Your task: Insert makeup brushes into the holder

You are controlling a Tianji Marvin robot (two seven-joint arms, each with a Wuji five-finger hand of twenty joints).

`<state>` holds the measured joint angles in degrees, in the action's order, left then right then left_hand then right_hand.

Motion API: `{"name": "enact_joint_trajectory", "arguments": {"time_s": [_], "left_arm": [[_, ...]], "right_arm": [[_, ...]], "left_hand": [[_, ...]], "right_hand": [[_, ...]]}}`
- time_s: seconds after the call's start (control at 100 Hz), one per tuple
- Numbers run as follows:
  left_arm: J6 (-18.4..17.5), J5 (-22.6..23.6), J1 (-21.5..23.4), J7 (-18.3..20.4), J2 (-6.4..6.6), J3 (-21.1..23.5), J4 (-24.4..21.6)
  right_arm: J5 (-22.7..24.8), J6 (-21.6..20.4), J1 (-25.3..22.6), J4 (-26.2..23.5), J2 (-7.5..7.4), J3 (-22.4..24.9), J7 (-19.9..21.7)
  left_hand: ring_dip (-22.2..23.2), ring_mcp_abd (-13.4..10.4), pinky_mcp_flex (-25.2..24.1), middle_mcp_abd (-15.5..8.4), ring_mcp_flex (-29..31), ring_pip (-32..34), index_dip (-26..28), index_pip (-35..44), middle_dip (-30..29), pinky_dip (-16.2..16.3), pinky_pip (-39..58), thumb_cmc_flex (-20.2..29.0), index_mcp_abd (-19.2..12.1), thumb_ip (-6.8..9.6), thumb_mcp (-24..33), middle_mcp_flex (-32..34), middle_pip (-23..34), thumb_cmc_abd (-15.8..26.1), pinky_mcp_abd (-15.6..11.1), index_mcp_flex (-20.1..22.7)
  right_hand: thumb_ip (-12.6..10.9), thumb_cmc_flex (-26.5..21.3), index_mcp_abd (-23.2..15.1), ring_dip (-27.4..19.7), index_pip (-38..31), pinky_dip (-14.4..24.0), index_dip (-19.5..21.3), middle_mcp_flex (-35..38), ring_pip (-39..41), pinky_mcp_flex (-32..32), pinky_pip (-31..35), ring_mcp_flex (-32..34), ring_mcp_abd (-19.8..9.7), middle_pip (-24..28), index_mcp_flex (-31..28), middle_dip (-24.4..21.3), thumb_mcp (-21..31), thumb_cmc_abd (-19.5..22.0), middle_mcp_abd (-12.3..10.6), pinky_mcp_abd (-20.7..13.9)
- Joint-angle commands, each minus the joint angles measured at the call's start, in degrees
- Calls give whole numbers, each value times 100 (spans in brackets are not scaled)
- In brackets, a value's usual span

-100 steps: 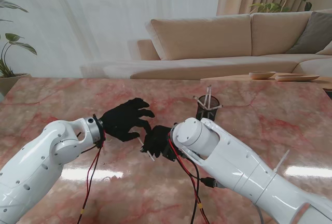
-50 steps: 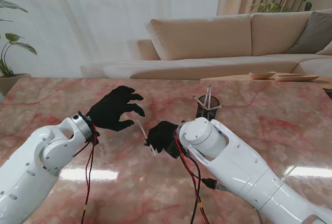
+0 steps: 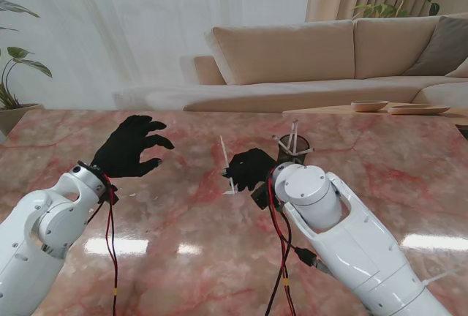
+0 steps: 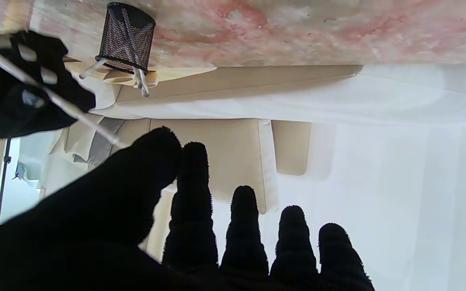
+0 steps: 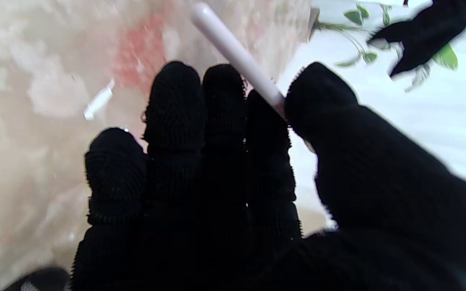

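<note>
**Now: brush in my right hand, holder just past it**

Right hand (image 3: 248, 168) is clamped on one makeup brush (image 3: 227, 161), thumb against fingers (image 5: 225, 105), seen clearly in the right wrist view. Handle is thin, white, smooth plastic-looking; its long axis stands near upright, leaning slightly, one end sticking up beyond my fingers and the other poking out under the hand toward the surface (image 3: 380, 162). Which end has bristles, can't tell, too small and blurred.

Holder (image 3: 292, 152) is a dark mesh cup, upright, just beside my right hand on its far right side, a bit farther from me. Three or so white brushes already in it, fanned out against the rim.

Left hand (image 3: 131, 146) is released, fingers spread, holding nothing, well apart from the holder on the far side of the right hand. So right hand is the nearer one by a lot.

Judgement: next move needs the brush carried over the mouth and kept near vertical; the leaning brushes could block entry.
</note>
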<state>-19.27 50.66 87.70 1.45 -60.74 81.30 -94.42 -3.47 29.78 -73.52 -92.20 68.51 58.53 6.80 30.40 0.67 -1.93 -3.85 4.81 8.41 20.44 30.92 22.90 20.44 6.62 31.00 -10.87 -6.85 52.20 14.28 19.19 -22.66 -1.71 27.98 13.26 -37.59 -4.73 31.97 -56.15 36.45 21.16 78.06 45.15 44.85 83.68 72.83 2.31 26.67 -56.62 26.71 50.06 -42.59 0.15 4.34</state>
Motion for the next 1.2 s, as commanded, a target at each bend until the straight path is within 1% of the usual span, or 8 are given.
{"name": "enact_joint_trajectory", "arguments": {"time_s": [0.0, 0.12, 0.28, 0.4, 0.59, 0.8, 1.04, 1.19], "left_arm": [[41, -11, 62, 13, 9, -40, 138], [47, -46, 65, 76, 19, -110, 226], [128, -100, 57, 92, 16, -196, 293], [157, -110, 49, 110, 19, -230, 320], [187, -108, 66, 168, 27, -229, 309], [241, -140, 81, 228, 31, -261, 325], [268, -197, 51, 260, 35, -314, 437], [281, -225, 26, 275, 37, -358, 514]], "right_arm": [[36, -17, -65, -127, -5, 123, -77], [120, -69, -217, -320, 38, 413, -397], [189, -29, -296, -389, 132, 739, -837], [183, -44, -304, -359, 190, 964, -1102], [201, -250, -232, -122, 281, 1234, -1505], [226, -542, -54, 406, 394, 1408, -1964], [256, -1280, 330, 1317, 530, 1516, -2540], [287, -1411, 586, 1802, 572, 1565, -2642]], "left_hand": [[-49, -103, -16, 57, -216, -241, -107, -97, -102, -100, -328, -296, 122, 157, -149, -236, -168, 168, 28, -249], [-55, -105, -16, 75, -239, -289, -121, -128, -114, -144, -361, -321, 150, 166, -177, -256, -234, 170, 30, -278], [-55, -105, -5, 79, -259, -357, -134, -154, -120, -217, -404, -332, 184, 171, -228, -272, -319, 178, 41, -296], [-58, -111, -1, 78, -255, -380, -135, -153, -116, -255, -422, -339, 194, 175, -245, -284, -357, 186, 44, -291], [-86, -107, 4, 88, -250, -410, -147, -180, -102, -313, -445, -356, 210, 182, -287, -290, -413, 193, 57, -328], [-132, -106, 5, 90, -247, -434, -166, -220, -103, -366, -464, -364, 246, 190, -312, -315, -482, 201, 63, -386], [-186, -93, 7, 98, -248, -445, -177, -239, -81, -433, -487, -362, 271, 198, -337, -318, -538, 201, 73, -423], [-206, -92, 14, 106, -243, -442, -178, -238, -66, -466, -493, -363, 287, 201, -348, -321, -554, 208, 75, -427]], "right_hand": [[83, -158, -636, 139, -304, 175, 175, 410, 147, 119, 321, 237, -68, 125, -337, 82, 392, -13, 175, -228], [86, -145, -645, 143, -305, 192, 154, 421, 149, 102, 320, 242, -82, 126, -350, 76, 398, -12, 163, -234], [85, -147, -640, 167, -316, 216, 129, 445, 194, 119, 334, 249, -69, 136, -363, 71, 417, -17, 178, -205], [86, -146, -629, 174, -330, 227, 118, 452, 214, 129, 340, 249, -71, 140, -378, 67, 429, -22, 172, -194], [88, -146, -645, 161, -332, 233, 89, 451, 191, 118, 328, 235, -73, 132, -382, 48, 453, -29, 156, -187], [91, -143, -659, 149, -349, 235, 63, 470, 157, 57, 295, 243, -89, 138, -405, 37, 473, -34, 139, -172], [91, -149, -665, 164, -369, 255, 38, 483, 177, 42, 314, 240, -82, 152, -424, 33, 497, -45, 141, -154], [94, -148, -649, 170, -377, 264, 27, 489, 189, 34, 329, 246, -71, 161, -424, 33, 499, -47, 154, -150]]}}
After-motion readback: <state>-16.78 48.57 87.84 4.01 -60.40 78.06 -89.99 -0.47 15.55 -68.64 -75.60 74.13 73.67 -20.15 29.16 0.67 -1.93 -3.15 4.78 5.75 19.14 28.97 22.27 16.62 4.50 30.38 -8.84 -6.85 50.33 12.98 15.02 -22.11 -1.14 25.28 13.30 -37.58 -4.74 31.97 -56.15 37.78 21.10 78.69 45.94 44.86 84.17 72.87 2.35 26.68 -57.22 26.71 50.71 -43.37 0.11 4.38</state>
